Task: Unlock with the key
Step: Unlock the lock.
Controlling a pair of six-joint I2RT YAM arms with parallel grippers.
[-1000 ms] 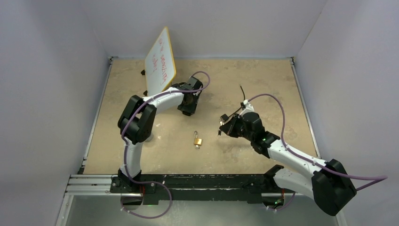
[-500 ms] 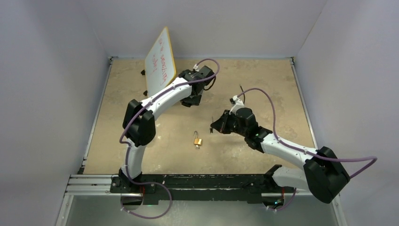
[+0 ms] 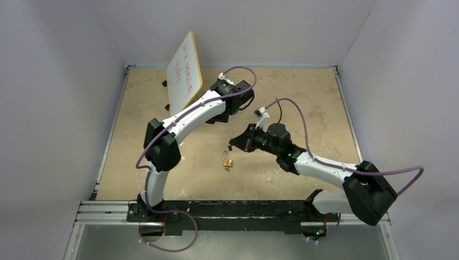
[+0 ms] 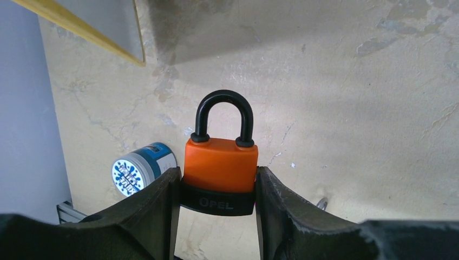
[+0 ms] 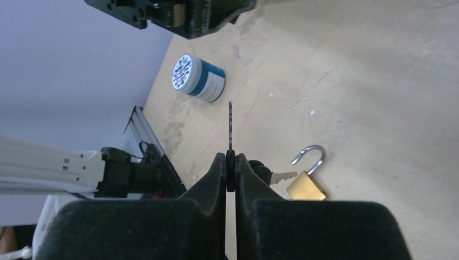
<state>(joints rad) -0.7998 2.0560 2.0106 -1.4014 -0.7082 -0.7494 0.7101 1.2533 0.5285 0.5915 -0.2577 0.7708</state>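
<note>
Ok, left to right. Board (image 3: 184,70) leans at the back left of the worktop (image 3: 303,92); it has red writing on it, unreadable. Left gripper (image 4: 217,189) is up by the board's right edge, clamped on the orange lock (image 4: 219,162). Its fingers (image 4: 157,206) press both sides of the lock's black base, and the shackle is closed and points away from the wrist. Tin (image 4: 142,169), blue and white, sits on the worktop near that gripper with its printed lid toward the left wrist camera; it is hidden in the top view. Brass lock (image 3: 227,161) lies flat mid-worktop with its shackle swung open. A silver bit pokes out beside its body in the right wrist view, maybe a key blade, can't confirm. Right gripper (image 5: 231,162) sits just behind the brass lock in the top view, not touching it, jaws pinched tight on the key (image 5: 230,127). The blade sticks straight out past the fingertips, seen edge-on, pointing toward the tin and left gripper. Key tip and orange lock are apart, no contact.
</note>
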